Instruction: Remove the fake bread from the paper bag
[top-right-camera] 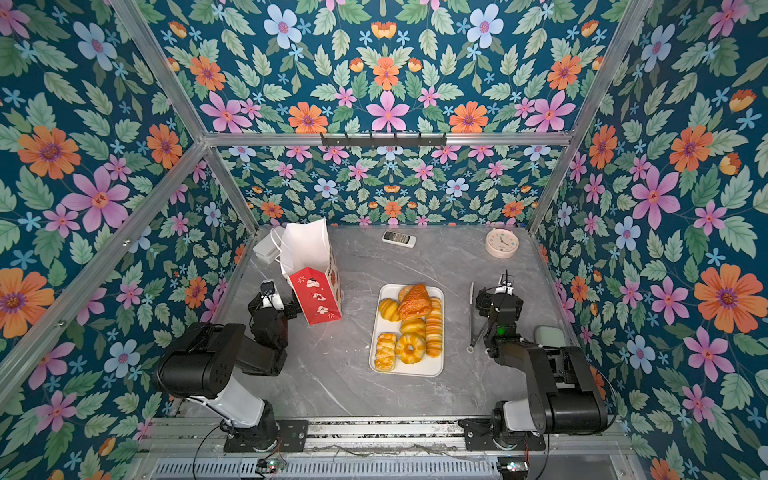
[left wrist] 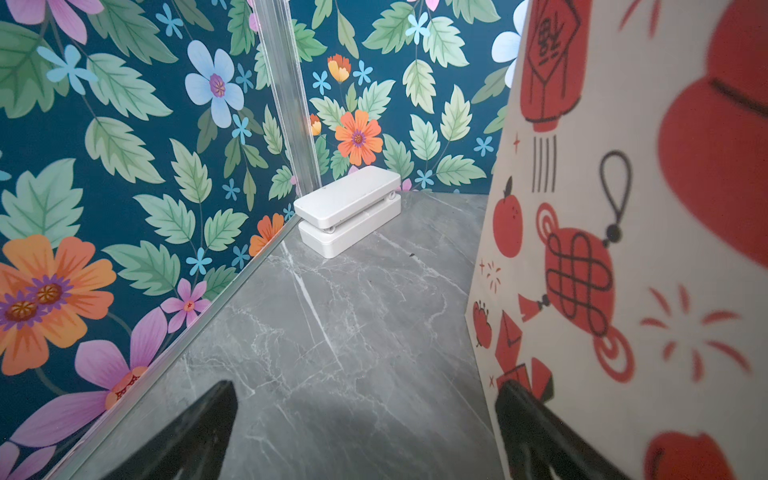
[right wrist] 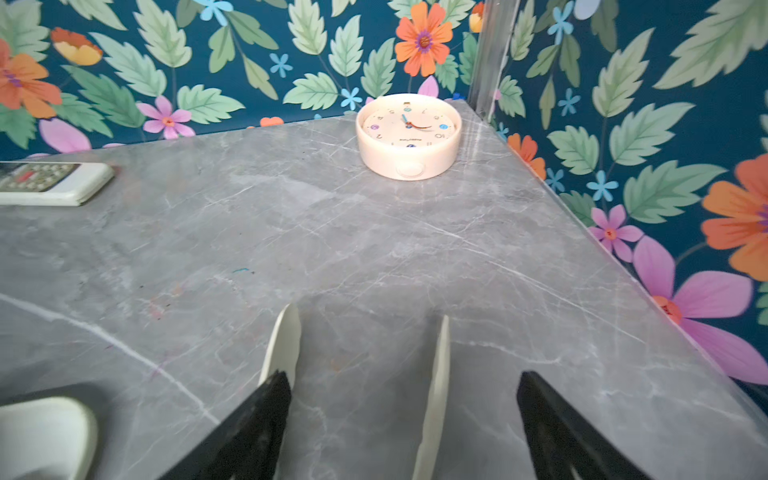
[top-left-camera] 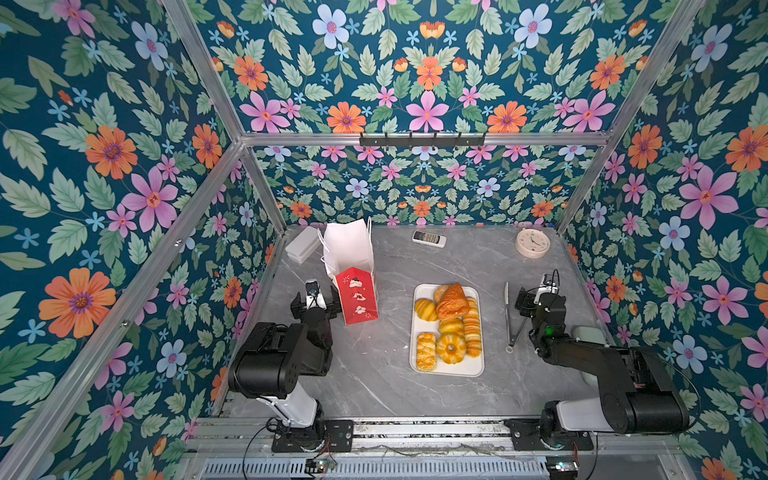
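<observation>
Status: looks like the tail end. The fake bread [top-left-camera: 451, 328], seven pieces by my count, sits piled on the white tray [top-left-camera: 446, 371] mid-table, well apart from the paper bag [top-left-camera: 358, 296]. The bag stands at the back left, mouth open. What I can see of the inside is bare white, but the red front panel hides the bottom, so I can't confirm it's empty.

Left gripper [left wrist: 365, 384]: jaws wide apart, holding nothing, low beside the bag's base. One finger [left wrist: 523, 407] is touching the printed wall or just shy of it; can't tell which.

Right gripper [right wrist: 403, 374]: jaws apart too, low over the tongs [top-left-camera: 508, 316] lying on the table. The tong arms run between its fingers, with no squeeze that I can see.

My read: unloading is done. Next, if anything: look into the bag from above to rule out a straggler. Go gently, since light paper likely tips easily.
</observation>
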You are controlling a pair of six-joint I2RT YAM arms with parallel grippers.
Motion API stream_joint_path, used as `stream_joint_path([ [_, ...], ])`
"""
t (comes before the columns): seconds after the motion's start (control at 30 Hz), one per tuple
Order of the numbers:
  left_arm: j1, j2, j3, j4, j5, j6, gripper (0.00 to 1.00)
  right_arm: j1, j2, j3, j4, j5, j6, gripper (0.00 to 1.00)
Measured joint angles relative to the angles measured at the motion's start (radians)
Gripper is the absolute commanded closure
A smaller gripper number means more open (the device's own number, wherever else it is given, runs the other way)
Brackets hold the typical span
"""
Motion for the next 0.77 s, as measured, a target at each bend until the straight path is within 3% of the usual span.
stream_joint_path([
  [0.2, 0.000, 0.000, 0.000, 0.000, 0.001, 0.000, 0.00, 0.004, 0.054, -0.051, 0.062, -0.019, 0.010, 0.13],
  [0.37, 0.000, 0.000, 0.000, -0.002, 0.002, 0.000, 0.00, 0.001, 0.050, -0.055, 0.116, -0.017, 0.011, 0.01],
  [0.77, 0.015, 0.000, 0.024, -0.043, 0.018, -0.007, 0.00, 0.000, 0.047, -0.053, 0.128, -0.018, 0.011, 0.01],
])
